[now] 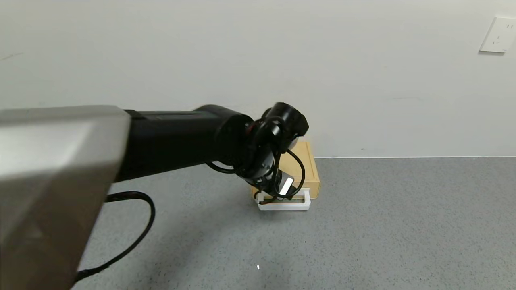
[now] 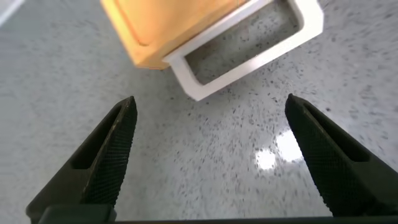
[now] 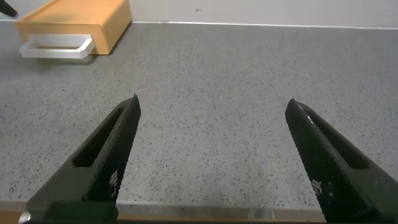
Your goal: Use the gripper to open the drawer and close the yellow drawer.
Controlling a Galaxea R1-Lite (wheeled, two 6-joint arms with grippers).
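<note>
Surface: grey speckled bench [image 1: 383, 225] meets a white wall at its far edge.
Drawer: we see the shallow mustard-yellow plastic drawer [image 1: 307, 169] against that far edge, seemingly shut in its case, white rectangular loop handle [image 1: 285, 204] facing us.
Handling: we judge it light, rigid, liable to slide; hook the loop.
Left gripper [image 2: 211, 149]: fingers spread, hovering well above the handle.
Right gripper [image 3: 211, 155]: spread, well apart, idle.

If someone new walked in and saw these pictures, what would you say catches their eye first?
The big black left arm sweeping across the head view, its hand held well above the white handle of the yellow drawer by the wall. In the left wrist view its fingers stand wide open well above the handle, touching nothing. The right hand hangs open over bare grey bench, well away from the drawer.
</note>
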